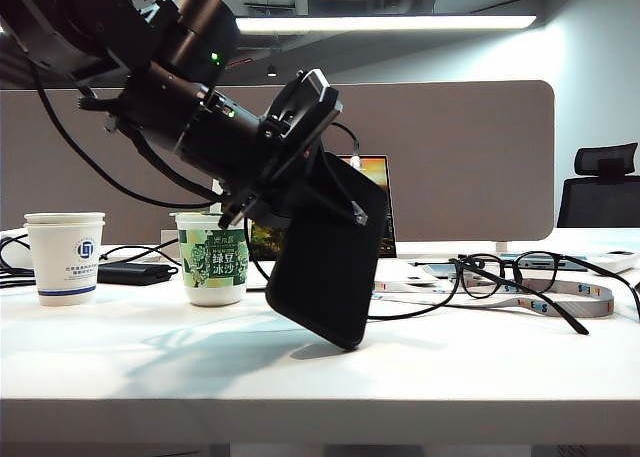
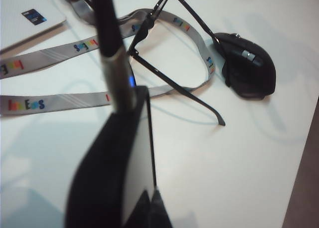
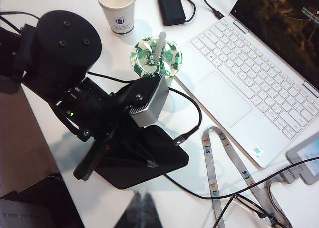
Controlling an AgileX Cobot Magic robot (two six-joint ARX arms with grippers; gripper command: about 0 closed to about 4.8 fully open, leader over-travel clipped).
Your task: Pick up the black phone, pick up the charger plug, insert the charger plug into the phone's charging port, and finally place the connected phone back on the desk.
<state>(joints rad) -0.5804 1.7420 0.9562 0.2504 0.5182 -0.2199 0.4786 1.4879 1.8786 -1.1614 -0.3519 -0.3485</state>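
black phone (image 1: 328, 262) in left gripper (image 1: 300, 209) jaws, corner near desk (image 1: 480, 367) edge, right gripper (image 3: 145, 208) closed above

Green cup (image 1: 213, 267) carries Chinese characters, reading 绿豆冰沙 as far as the blur allows. White paper cup (image 1: 64, 258) shows a blue round logo over print too small to read. Lanyard (image 2: 55, 101) bears coloured letters, too blurred to read.

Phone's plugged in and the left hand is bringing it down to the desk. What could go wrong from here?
1. The left hand holds the phone tilted, low corner nearest the desk; it may land hard.
2. The plug and its cable could be strained or levered out.
3. The glasses and lanyard lie near; cable might snag them.
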